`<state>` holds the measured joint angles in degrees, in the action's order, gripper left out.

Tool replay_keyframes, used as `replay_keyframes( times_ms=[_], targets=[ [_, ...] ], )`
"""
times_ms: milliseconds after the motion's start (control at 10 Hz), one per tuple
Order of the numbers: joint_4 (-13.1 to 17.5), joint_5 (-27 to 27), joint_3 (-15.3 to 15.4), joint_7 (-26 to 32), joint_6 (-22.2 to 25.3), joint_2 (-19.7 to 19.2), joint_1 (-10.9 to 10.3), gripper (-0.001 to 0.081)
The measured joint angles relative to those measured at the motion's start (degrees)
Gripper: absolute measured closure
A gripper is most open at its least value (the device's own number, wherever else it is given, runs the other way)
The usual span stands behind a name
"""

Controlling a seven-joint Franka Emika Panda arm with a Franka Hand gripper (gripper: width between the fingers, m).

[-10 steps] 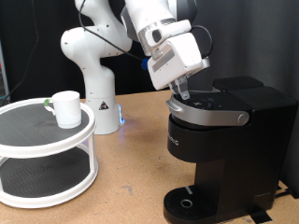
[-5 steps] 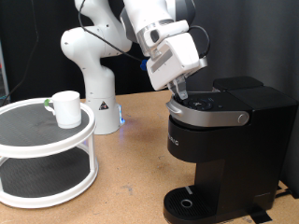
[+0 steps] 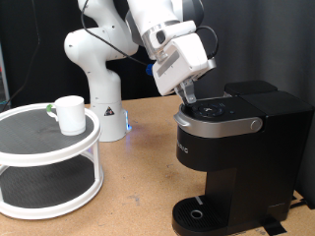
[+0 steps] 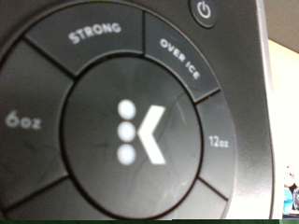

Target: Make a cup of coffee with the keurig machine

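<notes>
The black keurig machine [image 3: 234, 147] stands at the exterior view's right with its lid down. My gripper [image 3: 188, 96] touches the lid beside the round button panel on its top, fingers together and empty. The wrist view is filled by that panel: a round centre button with a white K logo [image 4: 140, 131], ringed by buttons marked STRONG [image 4: 95, 35], OVER ICE [image 4: 180, 52], 12oz [image 4: 219, 143] and 6oz [image 4: 20, 120]. No fingers show there. The white cup [image 3: 69, 113] stands on a round white stand at the exterior view's left, far from the gripper. The drip tray [image 3: 198, 212] holds nothing.
The white two-tier round stand [image 3: 44, 162] takes up the exterior view's left. The arm's white base [image 3: 98, 88] stands behind on the wooden table [image 3: 143, 177]. A small green patch is on the cup's handle.
My gripper has shifted slightly sideways, staying in touch with the machine's lid. The cup has not moved, but the machine's lid has gone down.
</notes>
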<state>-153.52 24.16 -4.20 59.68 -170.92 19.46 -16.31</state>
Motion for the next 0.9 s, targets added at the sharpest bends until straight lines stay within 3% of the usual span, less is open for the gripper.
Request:
replay_keyframes(
  times_ms=[100,200,400,500,900],
  targets=[
    [-0.45,0.00,-0.05,0.13,0.00,0.46,-0.08,0.0802],
    [-0.44,-2.85,0.98,-0.71,2.51,1.14,1.41,0.0802],
    [2.56,-12.19,4.75,-6.88,20.57,3.55,7.03,0.0802],
    [4.32,-12.78,5.11,-8.66,26.04,4.20,7.63,0.0802],
    [12.23,-10.63,4.15,-10.61,39.53,5.82,7.63,0.0802]
  ],
)
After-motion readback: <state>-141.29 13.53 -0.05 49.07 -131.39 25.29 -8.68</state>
